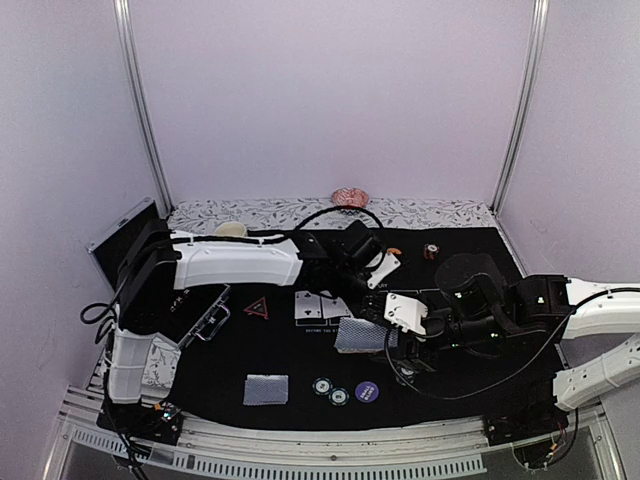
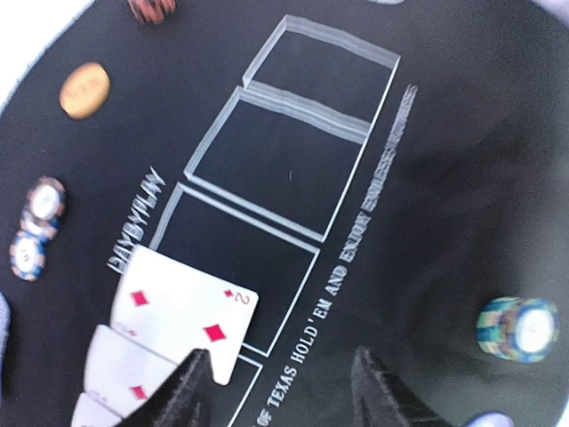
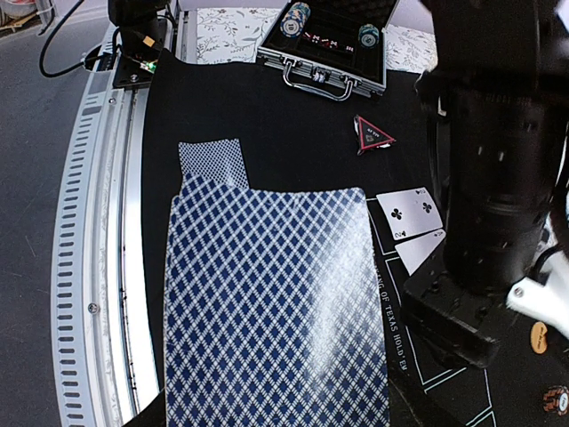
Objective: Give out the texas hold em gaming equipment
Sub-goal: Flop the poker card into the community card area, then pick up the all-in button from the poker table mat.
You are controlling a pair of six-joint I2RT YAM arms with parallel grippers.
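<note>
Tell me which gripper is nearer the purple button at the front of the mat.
Right. The right gripper, holding the deck of cards, hovers just behind the purple button; the left gripper is much farther back, beyond the face-up cards.

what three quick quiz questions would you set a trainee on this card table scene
1. True or false: the left gripper is clamped on the two of diamonds.
2. The red-outlined triangle is: A on the black mat; B held aloft; C out of sight.
3. What colour is the round button beside the chips at the near edge?
Key: 1 false, its jaws stand open with nothing between; 2 A; 3 purple.
</note>
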